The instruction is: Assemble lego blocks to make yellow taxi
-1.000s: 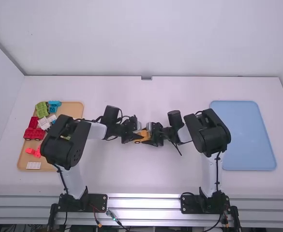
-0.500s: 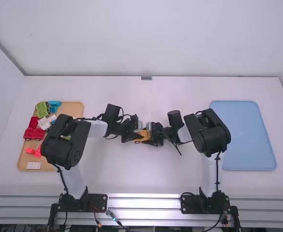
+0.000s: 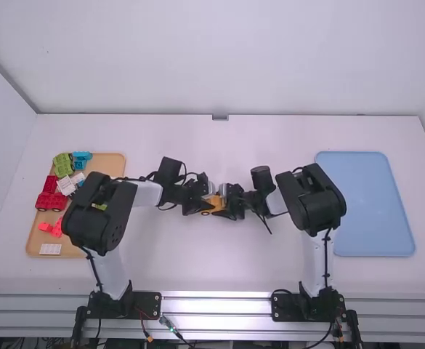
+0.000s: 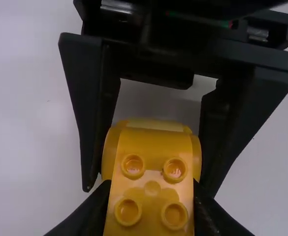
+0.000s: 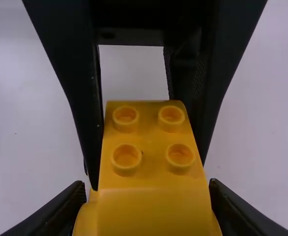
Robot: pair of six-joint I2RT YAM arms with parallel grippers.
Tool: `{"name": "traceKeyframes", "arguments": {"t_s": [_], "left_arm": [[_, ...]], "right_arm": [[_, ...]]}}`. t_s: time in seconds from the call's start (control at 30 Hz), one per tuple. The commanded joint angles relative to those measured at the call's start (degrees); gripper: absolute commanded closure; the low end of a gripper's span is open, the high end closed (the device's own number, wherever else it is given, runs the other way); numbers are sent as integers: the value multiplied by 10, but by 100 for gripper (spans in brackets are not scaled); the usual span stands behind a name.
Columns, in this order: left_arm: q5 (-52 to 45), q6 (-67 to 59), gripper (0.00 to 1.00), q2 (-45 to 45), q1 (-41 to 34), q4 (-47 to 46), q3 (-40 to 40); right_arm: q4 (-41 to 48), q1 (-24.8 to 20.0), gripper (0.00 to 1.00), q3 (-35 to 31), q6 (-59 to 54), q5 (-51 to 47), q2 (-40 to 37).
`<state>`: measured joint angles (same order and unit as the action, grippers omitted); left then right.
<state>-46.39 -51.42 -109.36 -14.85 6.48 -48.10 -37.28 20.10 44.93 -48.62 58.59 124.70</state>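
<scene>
Mid-table in the high view, my left gripper (image 3: 199, 203) and my right gripper (image 3: 230, 203) face each other at a small yellow car-shaped block piece (image 3: 216, 204). The left wrist view has my left gripper (image 4: 151, 206) opening around the near part of the yellow block (image 4: 152, 162), four studs facing the camera; the right gripper's fingers flank its far part. From the right wrist, my right gripper (image 5: 146, 209) is shut on the yellow block (image 5: 151, 167), with the left gripper's fingers on both sides of the studded end. The wheels are largely hidden.
At the left, a tan tray (image 3: 110, 164) holds red blocks (image 3: 51, 201), a green piece (image 3: 63, 164), a blue piece (image 3: 82, 158), and white pieces (image 3: 51, 249). A blue tray (image 3: 372, 203) lies at the right, beside the right arm.
</scene>
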Motion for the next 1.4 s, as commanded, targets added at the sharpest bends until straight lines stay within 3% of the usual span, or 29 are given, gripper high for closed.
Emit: {"name": "traceKeyframes", "arguments": {"t_s": [0.0, 0.37, 0.47, 0.5, 0.53, 0.93, 1.2, 1.3, 1.37], "left_arm": [[98, 21, 62, -16, 4, -18, 21], [98, 21, 41, 13, 4, -19, 21], [98, 21, 30, 23, 4, -17, 21], [98, 20, 12, 28, 4, -14, 21], [98, 20, 1, 33, 4, -11, 21], [64, 21, 1, 151, 42, -4, 21], [61, 106, 1, 270, 151, -31, 22], [43, 112, 1, 274, 175, -17, 29], [44, 112, 1, 268, 179, 3, 38]], "right_arm": [[4, -2, 49, 1, 4, -16, 6], [4, -2, 49, 1, 4, -16, 6], [4, -1, 49, 1, 4, -16, 6], [4, -2, 49, 1, 4, -16, 6], [4, -2, 49, 1, 4, -16, 6], [7, -1, 48, 1, 4, -21, 6], [-47, -3, 50, 2, 78, -42, 1], [-90, -24, 52, 0, 135, -51, -29], [-73, -51, 52, -4, 143, -66, -75]]}}
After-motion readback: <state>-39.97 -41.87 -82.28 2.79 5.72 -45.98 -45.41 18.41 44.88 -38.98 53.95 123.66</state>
